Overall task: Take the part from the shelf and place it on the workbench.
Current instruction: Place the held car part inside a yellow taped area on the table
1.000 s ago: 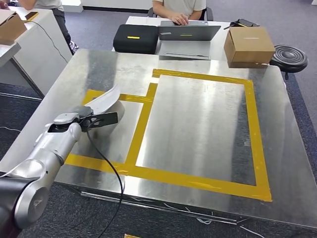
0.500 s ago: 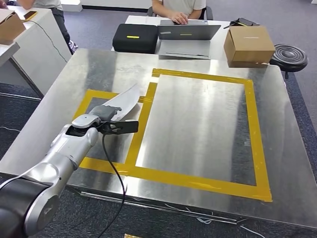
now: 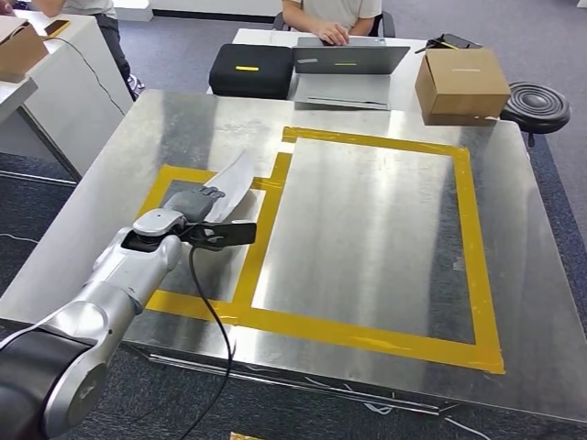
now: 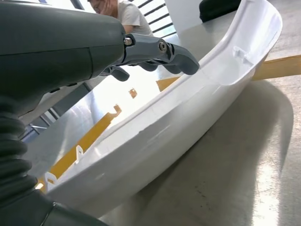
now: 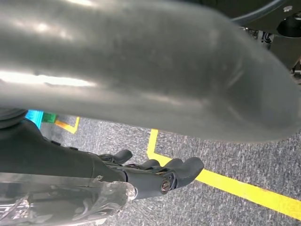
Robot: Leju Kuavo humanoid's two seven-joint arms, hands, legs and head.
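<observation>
The part is a long, curved white plastic piece. My left hand has let go of it and is open beside its upper rim, low over the small yellow-taped square at the left of the steel workbench. In the left wrist view the part arcs across the picture with my dark fingers open beside its edge; its shadow lies on the metal right beneath, and I cannot tell whether it touches. My right hand hangs above grey carpet with a yellow floor line, fingers loosely extended and holding nothing.
A large yellow-taped rectangle takes up the bench's middle and right. Behind the bench stands a table with a black case, a laptop, a cardboard box and a seated person. A white table stands at the left.
My left arm has carried the part forward and to the right over the small taped square; in the last half second it has barely moved, the part's far tip shifting slightly left.
</observation>
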